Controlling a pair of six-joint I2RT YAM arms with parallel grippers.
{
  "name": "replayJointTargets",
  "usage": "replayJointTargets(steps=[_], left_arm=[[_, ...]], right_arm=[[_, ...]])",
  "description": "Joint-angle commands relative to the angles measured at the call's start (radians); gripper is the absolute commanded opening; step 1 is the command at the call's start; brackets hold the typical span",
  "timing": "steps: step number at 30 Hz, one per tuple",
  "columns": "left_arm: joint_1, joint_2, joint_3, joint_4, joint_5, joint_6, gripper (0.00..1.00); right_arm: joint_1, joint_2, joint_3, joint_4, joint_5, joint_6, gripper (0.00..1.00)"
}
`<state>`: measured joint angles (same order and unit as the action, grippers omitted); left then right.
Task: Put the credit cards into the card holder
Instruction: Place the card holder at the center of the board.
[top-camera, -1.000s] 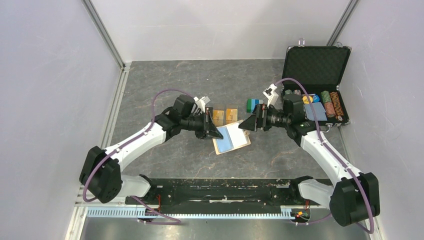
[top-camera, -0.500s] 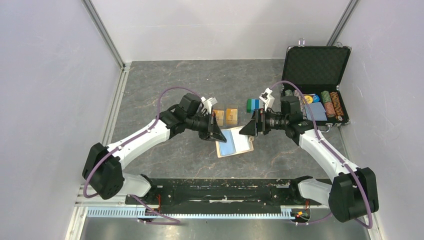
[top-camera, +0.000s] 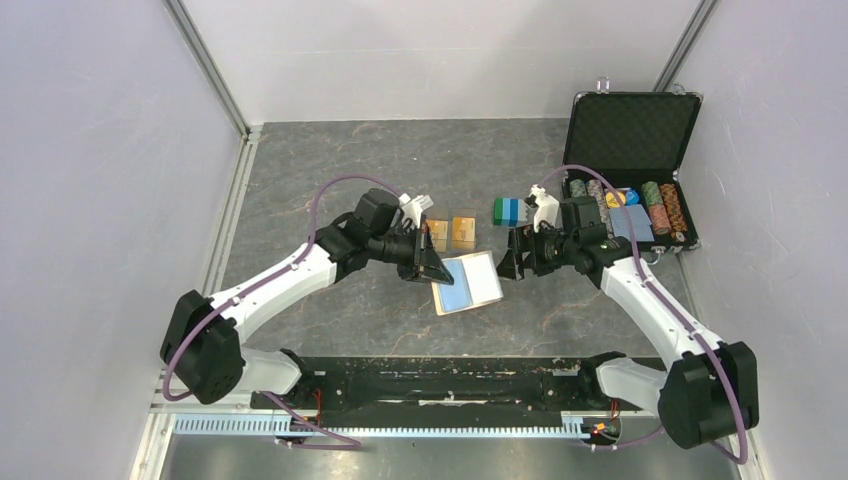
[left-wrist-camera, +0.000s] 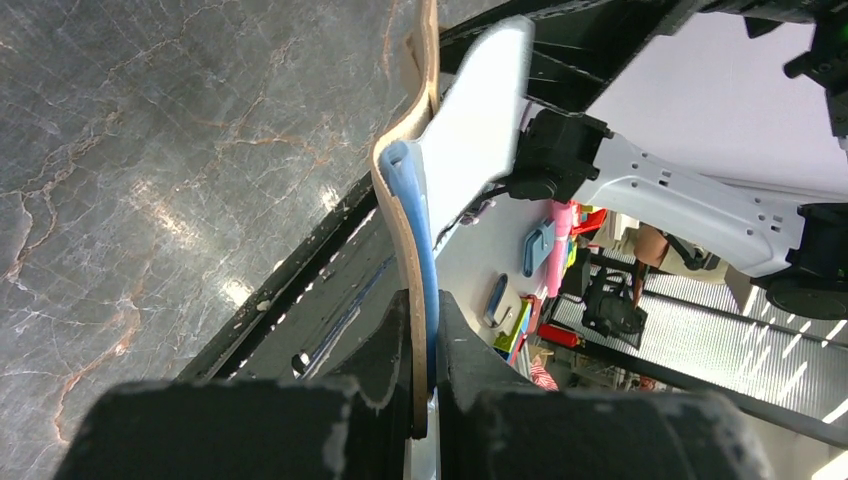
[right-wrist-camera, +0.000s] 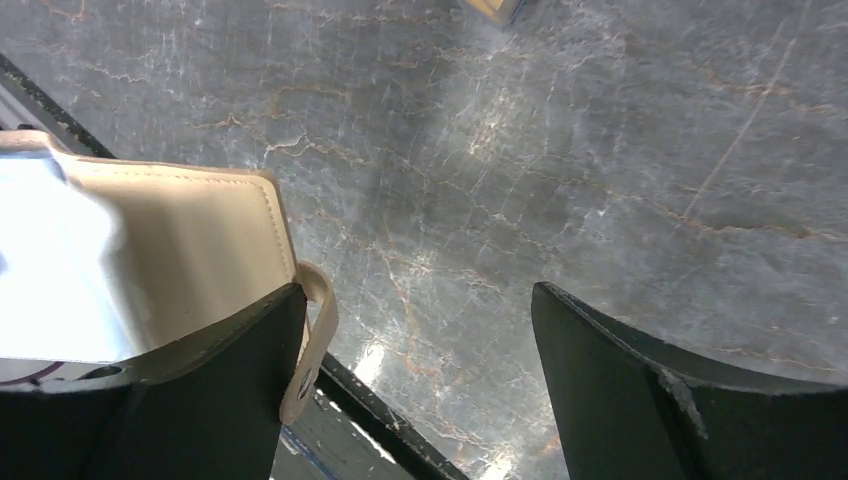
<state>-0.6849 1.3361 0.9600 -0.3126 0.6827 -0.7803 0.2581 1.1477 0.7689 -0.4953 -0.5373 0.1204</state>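
Grey marbled tabletop (top-camera: 330, 170); left gripper (top-camera: 432, 270) pinches the open card holder (top-camera: 466, 283) edge, right gripper (top-camera: 508, 266) gapes empty beside its tab. Likely holding-open step; next, fetch orange-gold cards (top-camera: 462, 231) just behind holder.

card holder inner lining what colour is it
Light blue, inside the tan card holder; it shows best in the top external view.

- The table (right-wrist-camera: 600, 150) under the right gripper (right-wrist-camera: 418, 292): glossy, veined dark-grey stone look.
- The card holder (right-wrist-camera: 190, 240) is matt, tan and leather-like, with a smooth blue lining.
- That gripper's fingers (right-wrist-camera: 620, 380) are matt black plastic.
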Motion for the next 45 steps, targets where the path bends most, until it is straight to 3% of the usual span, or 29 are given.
replayJointTargets(steps=[1,10,13,18,20,26,32,34,39,45], left_arm=[[-0.002,0.043,-0.004,0.018,0.018,0.004,0.02],[-0.012,0.225,-0.001,-0.011,-0.041,0.099,0.02],[-0.029,0.296,0.016,0.000,-0.040,0.124,0.02],[-0.050,0.395,0.037,0.026,-0.045,0.145,0.04],[-0.052,0.418,0.039,0.023,-0.061,0.148,0.11],[-0.068,0.425,0.042,-0.032,-0.160,0.163,0.45],[-0.091,0.366,0.091,-0.163,-0.338,0.207,0.67],[-0.105,0.341,0.114,-0.212,-0.407,0.222,0.71],[-0.151,0.311,0.140,-0.254,-0.488,0.217,0.69],[-0.207,0.330,0.136,-0.213,-0.493,0.194,0.41]], right_arm=[[-0.001,-0.059,0.067,-0.010,0.035,-0.040,0.86],[0.000,-0.124,0.077,0.011,-0.005,-0.052,0.83],[0.016,-0.125,0.033,0.083,-0.082,-0.008,0.76],[0.085,-0.102,-0.065,0.223,-0.118,0.089,0.55],[0.122,-0.079,-0.105,0.278,-0.113,0.128,0.50],[0.233,0.031,-0.192,0.425,-0.066,0.208,0.23],[0.275,0.152,-0.202,0.464,-0.012,0.196,0.11],[0.277,0.176,-0.206,0.466,-0.001,0.187,0.09],[0.282,0.205,-0.227,0.454,0.036,0.171,0.07],[0.281,0.211,-0.250,0.440,0.060,0.162,0.06]])
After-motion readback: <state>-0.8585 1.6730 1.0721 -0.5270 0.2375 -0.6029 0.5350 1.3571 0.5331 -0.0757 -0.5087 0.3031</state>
